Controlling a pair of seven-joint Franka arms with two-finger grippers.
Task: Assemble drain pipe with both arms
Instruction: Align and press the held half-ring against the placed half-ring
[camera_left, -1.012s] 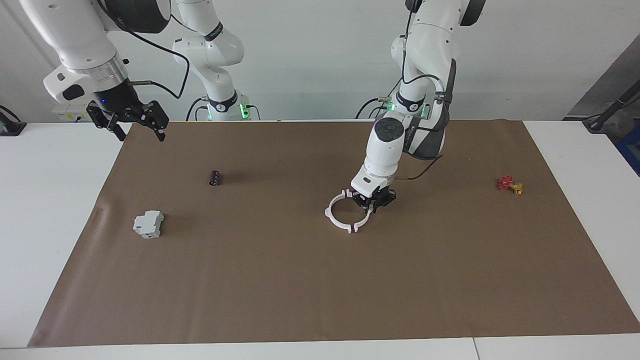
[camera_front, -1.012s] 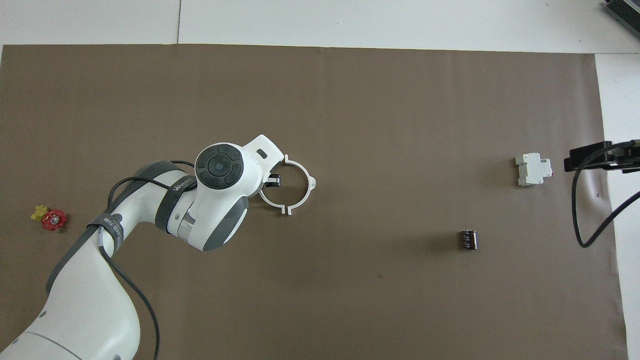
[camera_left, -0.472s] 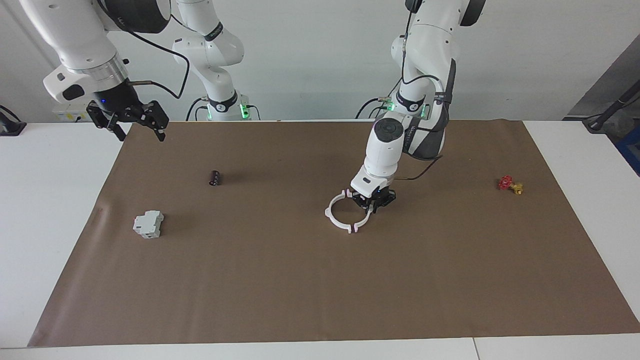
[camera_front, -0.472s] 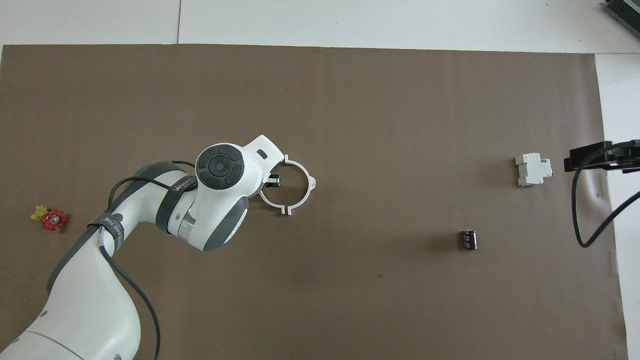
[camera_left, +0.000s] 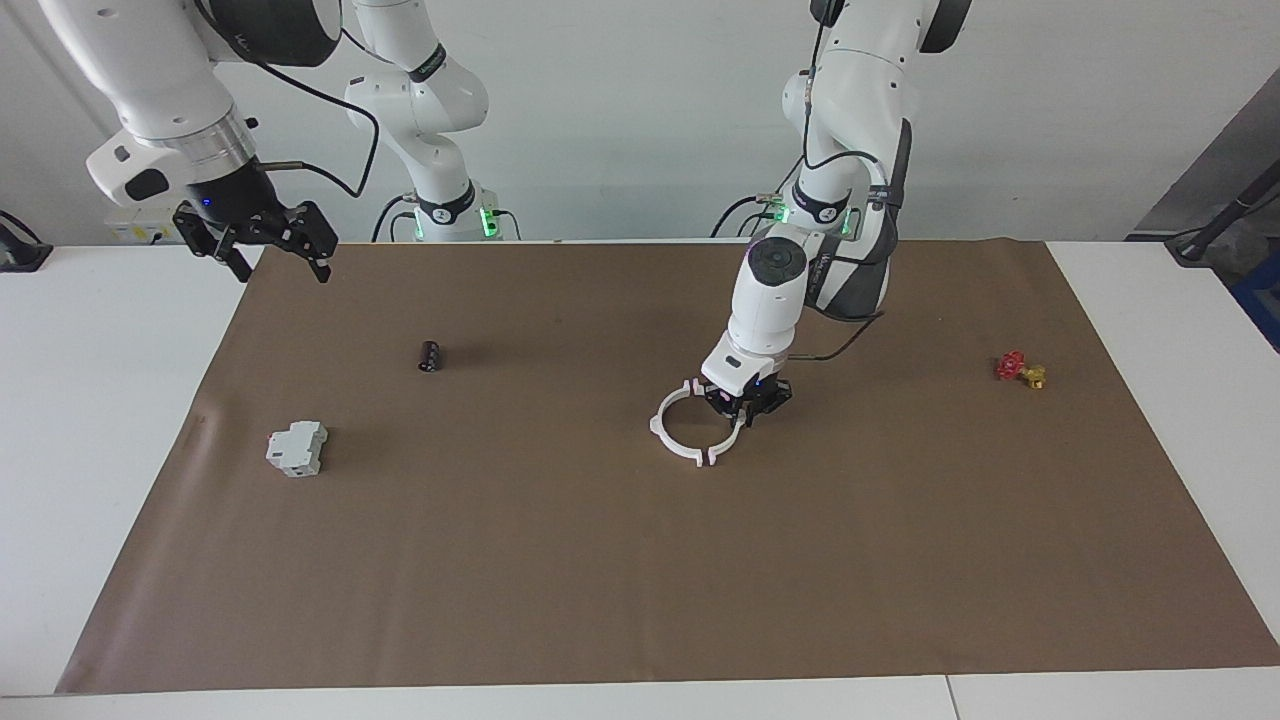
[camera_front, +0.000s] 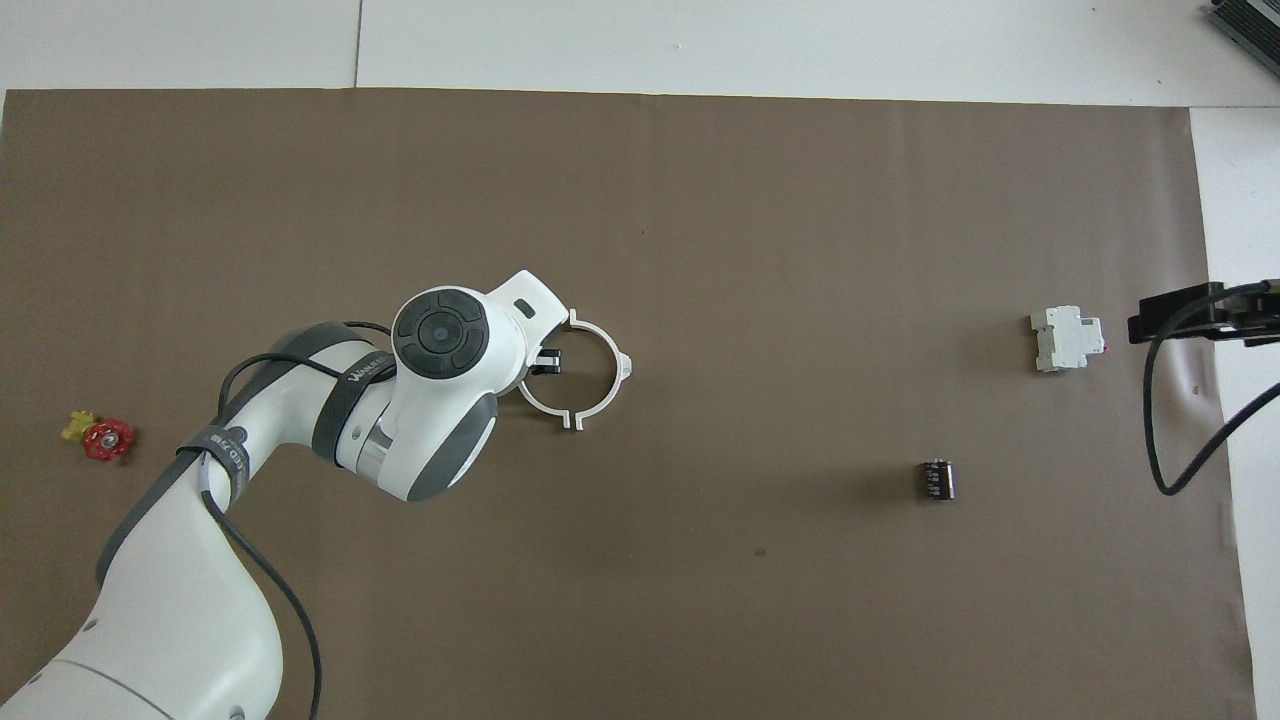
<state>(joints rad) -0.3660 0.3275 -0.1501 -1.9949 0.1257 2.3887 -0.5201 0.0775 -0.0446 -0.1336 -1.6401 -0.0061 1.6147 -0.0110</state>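
The drain pipe is a thin white ring of two arcs meeting at small tabs. It lies on the brown mat near the table's middle. My left gripper reaches down to the mat and is shut on the arc toward the left arm's end; the wrist hides part of that arc in the overhead view. My right gripper hangs open and holds nothing, high over the mat's edge at the right arm's end, where that arm waits.
A grey-white boxy block and a small black cylinder lie toward the right arm's end. A red and yellow valve piece lies toward the left arm's end.
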